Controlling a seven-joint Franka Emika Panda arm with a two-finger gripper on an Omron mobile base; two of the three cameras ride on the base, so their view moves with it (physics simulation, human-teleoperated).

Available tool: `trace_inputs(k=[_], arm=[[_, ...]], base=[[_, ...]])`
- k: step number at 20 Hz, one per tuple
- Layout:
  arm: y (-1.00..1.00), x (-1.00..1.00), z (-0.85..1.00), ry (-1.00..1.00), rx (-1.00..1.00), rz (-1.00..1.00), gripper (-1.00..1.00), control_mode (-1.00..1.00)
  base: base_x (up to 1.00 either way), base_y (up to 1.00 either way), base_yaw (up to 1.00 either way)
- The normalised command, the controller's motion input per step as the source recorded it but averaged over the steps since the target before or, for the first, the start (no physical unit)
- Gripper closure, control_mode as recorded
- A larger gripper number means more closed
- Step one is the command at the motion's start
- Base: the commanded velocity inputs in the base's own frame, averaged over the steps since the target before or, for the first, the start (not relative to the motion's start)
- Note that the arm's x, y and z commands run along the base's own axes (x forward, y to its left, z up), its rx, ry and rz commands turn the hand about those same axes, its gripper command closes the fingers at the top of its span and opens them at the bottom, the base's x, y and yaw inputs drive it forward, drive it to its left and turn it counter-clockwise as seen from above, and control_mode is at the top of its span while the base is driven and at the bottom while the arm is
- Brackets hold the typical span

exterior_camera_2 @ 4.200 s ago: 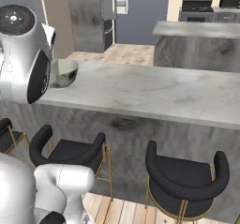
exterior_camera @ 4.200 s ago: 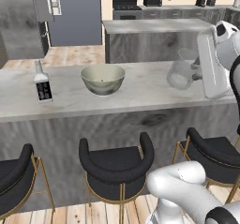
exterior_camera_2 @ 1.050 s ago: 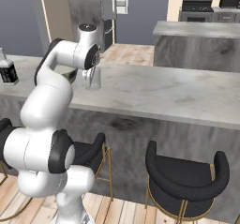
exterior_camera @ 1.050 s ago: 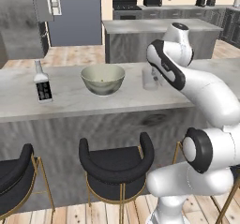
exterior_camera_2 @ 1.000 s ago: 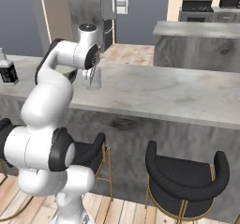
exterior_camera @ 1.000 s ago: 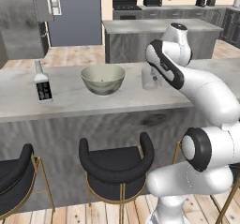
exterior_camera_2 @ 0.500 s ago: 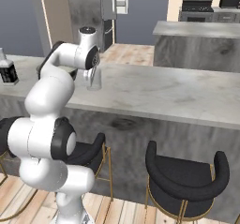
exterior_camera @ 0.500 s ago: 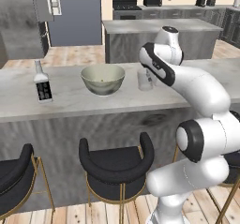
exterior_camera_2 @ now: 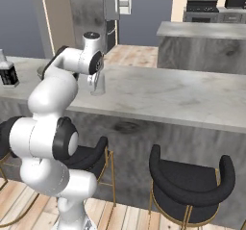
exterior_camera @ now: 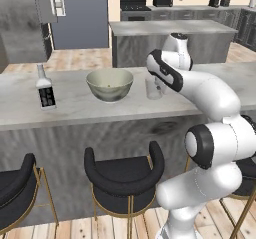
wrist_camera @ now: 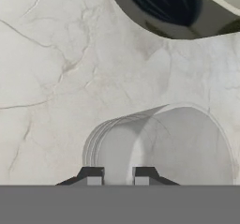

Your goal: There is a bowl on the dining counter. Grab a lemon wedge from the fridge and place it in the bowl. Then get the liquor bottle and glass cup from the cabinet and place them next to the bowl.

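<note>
**Claw pinches the tumbler's rim, set-down beside the bowl at hand**

Gripper (wrist_camera: 117, 175) is nearly closed, its jaws nipping the wall of the glass cup (exterior_camera: 154, 89), which stands at or just above the dining counter (exterior_camera: 75, 108), midway along it and just beside the bowl (exterior_camera: 110, 84). I judge the cup should settle upright before release, then the claw lift straight up. The liquor bottle (exterior_camera: 46, 89) stands towards the counter's left end.

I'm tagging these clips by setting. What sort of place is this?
A rendered home kitchen with a bar-style dining counter. Signs: black stools tucked under its front, a stove and microwave along the back wall, and a bowl, liquor bottle and glass cup on top.
</note>
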Motion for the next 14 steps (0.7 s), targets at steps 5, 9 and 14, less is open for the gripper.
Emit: trace_inputs(k=[5,9,14], arm=[[0.00,0.09,-0.17,0.00,0.00,0.00,-1.00,-1.00],[0.00,0.03,-0.15,0.00,0.00,0.00,-1.00,-1.00],[0.00,-0.05,0.00,-0.01,0.00,0.00,-1.00,-1.00]], base=[[0.00,0.00,0.00],[0.00,0.00,0.00],[0.00,0.00,0.00]])
